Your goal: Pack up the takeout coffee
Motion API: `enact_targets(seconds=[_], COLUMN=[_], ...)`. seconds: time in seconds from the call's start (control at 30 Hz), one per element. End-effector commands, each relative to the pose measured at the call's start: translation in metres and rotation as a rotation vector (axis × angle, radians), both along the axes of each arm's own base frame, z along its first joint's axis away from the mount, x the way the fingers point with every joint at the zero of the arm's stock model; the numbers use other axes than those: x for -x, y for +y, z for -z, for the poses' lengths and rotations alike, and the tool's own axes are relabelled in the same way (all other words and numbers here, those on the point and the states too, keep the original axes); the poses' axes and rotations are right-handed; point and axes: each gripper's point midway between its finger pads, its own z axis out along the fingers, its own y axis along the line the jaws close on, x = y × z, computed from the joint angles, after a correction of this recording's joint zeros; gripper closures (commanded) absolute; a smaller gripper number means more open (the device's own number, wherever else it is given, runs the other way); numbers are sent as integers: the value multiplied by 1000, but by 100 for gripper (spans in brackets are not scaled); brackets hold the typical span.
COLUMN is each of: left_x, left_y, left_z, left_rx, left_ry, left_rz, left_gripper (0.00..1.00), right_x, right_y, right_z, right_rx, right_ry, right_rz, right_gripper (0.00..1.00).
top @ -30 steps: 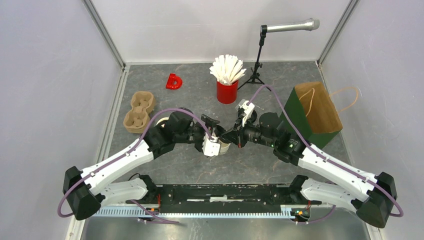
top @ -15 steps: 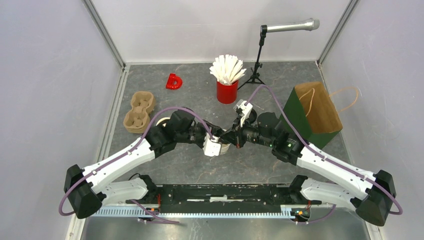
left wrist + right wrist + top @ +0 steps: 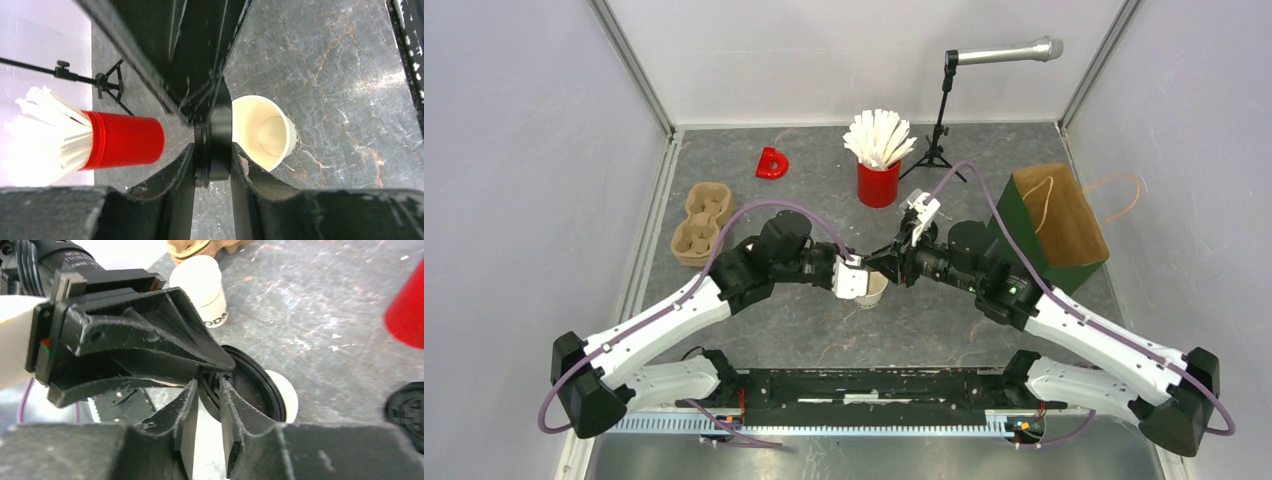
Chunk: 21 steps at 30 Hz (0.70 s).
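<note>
Left wrist shows round black lid [image 3: 215, 145], tapered cup [image 3: 262, 132].

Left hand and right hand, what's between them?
A black lid, edge-on between the left hand and the right hand; both wrist views show it.

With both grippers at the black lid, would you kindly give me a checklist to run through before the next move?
1. Left gripper clamped on the black lid: ok, it presses both faces.
2. Right gripper clear of the lid: cannot tell, it straddles the rim.
3. Open cup upright: ok.
4. Lid flat over that cup's mouth: not ok, it is held on edge, off to one side.
5. Second cup lidded: not ok; the second lid lies on the table.
6. Carrier wells free: ok.
</note>
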Motion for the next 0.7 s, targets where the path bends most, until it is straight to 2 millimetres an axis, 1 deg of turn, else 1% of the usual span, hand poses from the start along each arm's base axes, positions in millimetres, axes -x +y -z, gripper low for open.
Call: enact_targets(seconds=[0.0,0.1,0.17,0.23,0.27,0.3,0.33,0.37,0.43,0.5,0.57,0.6,0.67], left_x=[5,11,12,13,14,17,21,24,30,30,28,29,30], left_y=[-1,2,7,12,14,15,15,14,14,18,21,22,25], left_z=[-38,-56,-70,-84,-90,-94,-98,-103,-110,-111,-116,-115,-115], left_rx=[168,293,386,478,520,557,588,624,688,741,809,818,833], left_ry=[108,179,223,283,312,352,392,442,541,628,689,708,739], left_rz=[-107,-163,-222,-281,-300,-311,-313,-317,-335,-390,-430,-437,-456], left_gripper=[64,67,66,66,66,65,65,65,65,64,62,61,61], right_x=[-14,-23,-24,-21,-17,-14,-10,-4,4,11,25,35,47], right_y=[-26,-50,-61,-67,-67,-64,-63,-59,-55,-51,-43,-40,-41], right_z=[-43,-56,-66,-75,-77,-84,-86,-88,-93,-102,-103,-101,-101], right_rx=[-34,-40,-53,-55,-42,-55,-46,-52,-64,-70,-76,-89,-108], right_ry=[-125,-200,-274,-366,-418,-483,-565,-649,-770,-874,-1012,-1106,-1251], right_rz=[141,250,277,264,232,198,159,110,53,5,-84,-132,-144], right_gripper=[65,49,42,36,31,19,8,2,2,2,2,2,2])
